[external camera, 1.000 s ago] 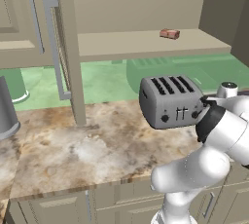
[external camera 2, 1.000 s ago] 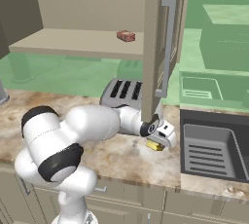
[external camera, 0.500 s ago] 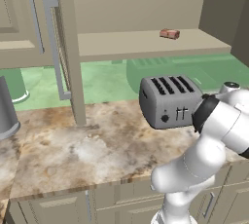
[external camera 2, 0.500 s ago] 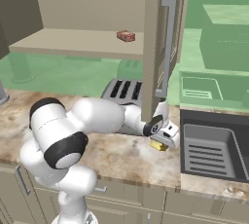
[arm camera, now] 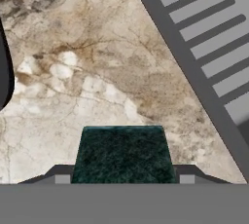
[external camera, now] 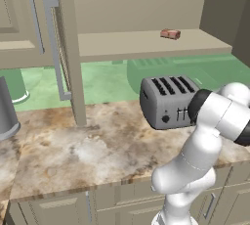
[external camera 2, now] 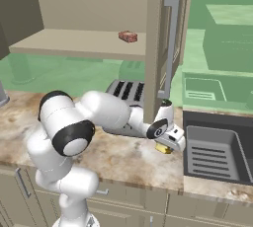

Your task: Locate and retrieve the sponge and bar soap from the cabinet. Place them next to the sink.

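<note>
Hand view — gripper (arm camera: 124, 181) clamps sponge (arm camera: 124, 154) above counter (arm camera: 73, 82) beside sink (arm camera: 204, 28).

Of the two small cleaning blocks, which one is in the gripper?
The sponge, dark green scrub layer showing, sits between the gripper fingers near the sink; the pinkish bar soap lies on the cabinet shelf.

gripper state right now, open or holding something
Gripper: shut on the sponge, held low over the counter beside the sink.
</note>
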Controlling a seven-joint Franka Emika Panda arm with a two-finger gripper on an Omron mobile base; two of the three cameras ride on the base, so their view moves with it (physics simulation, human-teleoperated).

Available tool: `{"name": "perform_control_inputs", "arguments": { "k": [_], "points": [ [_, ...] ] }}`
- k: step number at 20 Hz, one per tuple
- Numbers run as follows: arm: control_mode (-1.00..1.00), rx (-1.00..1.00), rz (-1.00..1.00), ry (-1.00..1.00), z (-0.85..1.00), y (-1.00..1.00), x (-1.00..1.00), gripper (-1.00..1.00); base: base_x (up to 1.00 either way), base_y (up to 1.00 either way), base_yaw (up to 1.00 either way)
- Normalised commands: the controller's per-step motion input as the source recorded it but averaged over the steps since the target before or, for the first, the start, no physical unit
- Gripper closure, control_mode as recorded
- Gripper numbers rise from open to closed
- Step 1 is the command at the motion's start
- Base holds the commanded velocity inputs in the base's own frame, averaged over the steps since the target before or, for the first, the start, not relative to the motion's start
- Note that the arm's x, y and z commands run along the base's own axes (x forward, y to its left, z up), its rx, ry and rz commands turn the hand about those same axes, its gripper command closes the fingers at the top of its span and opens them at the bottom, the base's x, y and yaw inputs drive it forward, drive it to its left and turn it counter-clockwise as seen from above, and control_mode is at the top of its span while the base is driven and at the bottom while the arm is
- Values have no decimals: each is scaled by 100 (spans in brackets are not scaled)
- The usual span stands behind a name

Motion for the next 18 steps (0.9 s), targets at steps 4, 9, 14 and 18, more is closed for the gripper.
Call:
{"name": "perform_control_inputs", "arguments": {
  "k": [4,9,14,18],
  "points": [
    [-100,0,0,0,-14,-11,15,100,0,0,0],
    [-100,0,0,0,-9,-5,13,100,0,0,0],
    [-100,0,0,0,-5,-5,14,100,0,0,0],
    [-100,1,0,0,-6,-6,9,100,0,0,0]
  ]
}}
